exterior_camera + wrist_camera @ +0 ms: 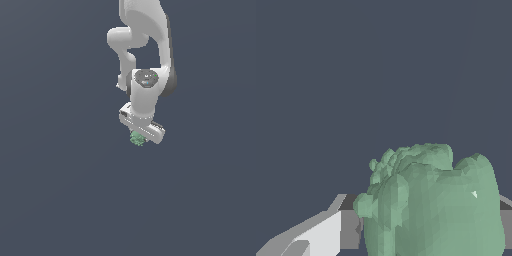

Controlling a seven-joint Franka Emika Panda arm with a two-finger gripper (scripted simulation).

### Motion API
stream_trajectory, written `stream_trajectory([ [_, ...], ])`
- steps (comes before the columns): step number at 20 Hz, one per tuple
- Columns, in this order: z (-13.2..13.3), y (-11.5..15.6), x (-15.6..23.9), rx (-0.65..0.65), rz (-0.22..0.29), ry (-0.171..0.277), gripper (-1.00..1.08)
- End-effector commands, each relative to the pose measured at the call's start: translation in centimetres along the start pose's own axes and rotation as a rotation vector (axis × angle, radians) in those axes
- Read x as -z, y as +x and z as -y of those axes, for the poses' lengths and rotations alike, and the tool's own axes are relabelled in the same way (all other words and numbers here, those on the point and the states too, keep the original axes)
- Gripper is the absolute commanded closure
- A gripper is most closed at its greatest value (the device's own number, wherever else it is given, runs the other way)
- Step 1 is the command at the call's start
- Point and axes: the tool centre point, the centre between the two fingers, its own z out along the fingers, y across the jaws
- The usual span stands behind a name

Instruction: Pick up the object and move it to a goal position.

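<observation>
The object is a small pale-green lumpy block peeking out from under the white hand in the exterior view. My gripper points down over it, and the hand hides most of it there. The wrist view shows the object large and close, filling the span between the two grey fingers, which press on its sides. The gripper is shut on the object. Whether the object rests on the floor or hangs above it I cannot tell.
The white arm reaches in from the top of the exterior view. Around it lies only a plain dark grey-blue surface, with no other objects or marker in view.
</observation>
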Motion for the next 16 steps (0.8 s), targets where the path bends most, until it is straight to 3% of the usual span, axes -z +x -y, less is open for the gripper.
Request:
stream_trajectory([
  [1, 0.3, -0.9, 2.4, 0.0, -0.001, 0.001, 1.08],
  [16, 2.1, -7.3, 19.3, -0.001, -0.003, -0.002, 1.08],
])
